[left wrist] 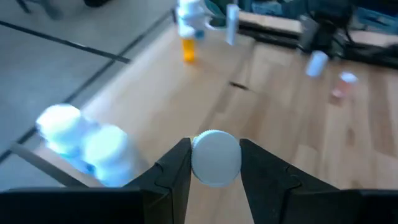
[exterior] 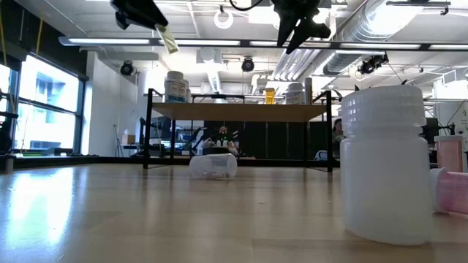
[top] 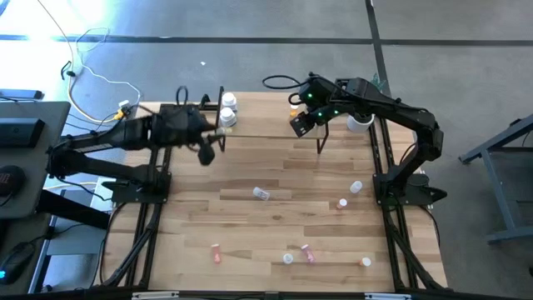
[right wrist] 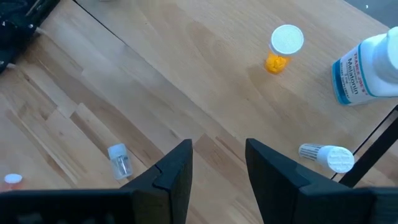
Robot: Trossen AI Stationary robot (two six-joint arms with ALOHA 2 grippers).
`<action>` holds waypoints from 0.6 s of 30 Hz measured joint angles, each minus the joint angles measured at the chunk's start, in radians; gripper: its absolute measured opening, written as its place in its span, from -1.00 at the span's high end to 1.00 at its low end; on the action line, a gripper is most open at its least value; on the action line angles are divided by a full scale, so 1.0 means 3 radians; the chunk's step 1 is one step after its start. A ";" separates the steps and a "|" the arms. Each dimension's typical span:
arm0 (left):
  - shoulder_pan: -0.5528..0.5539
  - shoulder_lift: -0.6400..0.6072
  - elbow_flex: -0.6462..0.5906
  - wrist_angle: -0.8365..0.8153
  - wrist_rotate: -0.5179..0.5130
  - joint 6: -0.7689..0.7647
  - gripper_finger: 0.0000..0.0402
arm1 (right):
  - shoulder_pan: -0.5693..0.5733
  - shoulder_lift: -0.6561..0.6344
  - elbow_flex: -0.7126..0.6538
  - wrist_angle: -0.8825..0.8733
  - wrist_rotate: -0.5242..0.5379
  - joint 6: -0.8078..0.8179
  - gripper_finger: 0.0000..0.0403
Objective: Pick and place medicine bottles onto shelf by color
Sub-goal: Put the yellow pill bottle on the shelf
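Overhead, round white-capped bottle, wooden shelf

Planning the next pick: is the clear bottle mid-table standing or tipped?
Tipped. The clear bottle lies on its side on the table, in front of the shelf.

Both arms are matte black, built of chunky jointed links. The right arm shows small green lights near its wrist and a black cable looping off it. The left arm has a bulky dark wrist housing. Fingers are black, angular, flat-faced.
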 joint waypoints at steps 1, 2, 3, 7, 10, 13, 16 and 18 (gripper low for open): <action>0.0094 0.0041 0.0069 -0.0003 0.0029 0.0054 0.44 | 0.0000 0.0000 0.0000 -0.0001 0.0000 -0.0001 0.31; 0.0182 0.0091 0.0144 -0.0004 0.0061 0.0106 0.44 | 0.0000 0.0000 0.0000 0.0001 0.0000 0.0000 0.31; 0.0265 0.0142 0.0218 -0.0003 0.0098 0.0159 0.44 | 0.0000 0.0000 0.0000 0.0000 0.0000 -0.0001 0.31; 0.0570 0.0410 0.0510 0.0002 0.0140 0.0365 0.44 | 0.0000 0.0000 0.0000 -0.0001 0.0000 -0.0001 0.31; 0.0770 0.0646 0.0728 -0.0002 0.0164 0.0457 0.44 | 0.0000 0.0000 0.0000 -0.0001 0.0001 0.0001 0.31; 0.0943 0.0900 0.0934 0.0005 0.0238 0.0462 0.44 | 0.0000 0.0000 0.0000 -0.0001 0.0001 -0.0004 0.31; 0.1109 0.1162 0.1136 -0.0004 0.0313 0.0456 0.44 | 0.0000 0.0000 0.0000 -0.0001 0.0003 -0.0016 0.31; 0.1211 0.1342 0.1276 -0.0004 0.0430 0.0377 0.44 | 0.0000 0.0000 0.0000 -0.0001 0.0003 -0.0018 0.31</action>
